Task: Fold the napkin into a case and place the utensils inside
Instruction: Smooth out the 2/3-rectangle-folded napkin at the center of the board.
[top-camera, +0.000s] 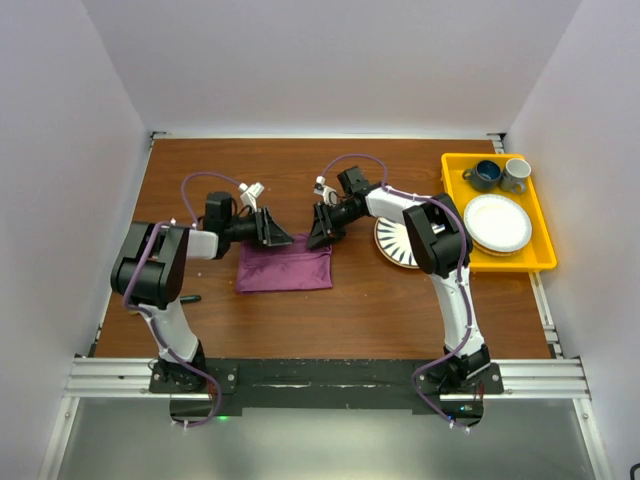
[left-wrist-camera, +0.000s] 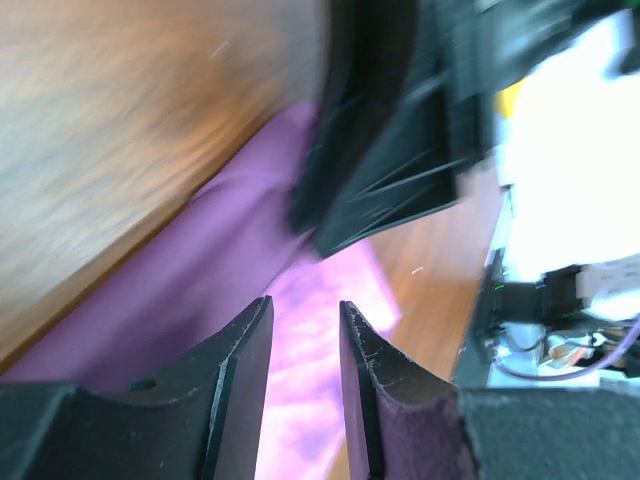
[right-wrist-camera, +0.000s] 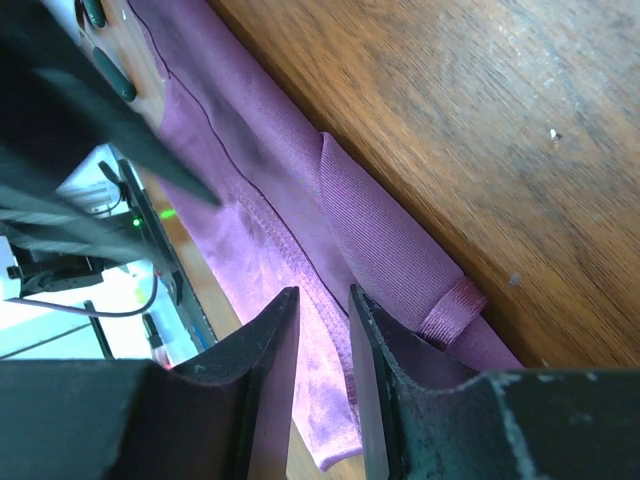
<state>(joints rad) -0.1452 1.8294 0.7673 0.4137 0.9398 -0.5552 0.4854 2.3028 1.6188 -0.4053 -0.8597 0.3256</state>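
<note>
Folded plum napkin (top-camera: 285, 270) is seen centre frame. Its upper edge is flanked by left gripper (top-camera: 277, 236) and right gripper (top-camera: 322, 236). Jaws are nearly together on both; whether cloth is pinched can't be told.

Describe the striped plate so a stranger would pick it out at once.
Start at the yellow plastic tray on the right of the brown wooden table. Just left of it, on the bare wood, lies a round plate with dark stripes around its rim, partly hidden by the right arm. Its neighbour, the plain white plate, sits inside the tray.
</note>
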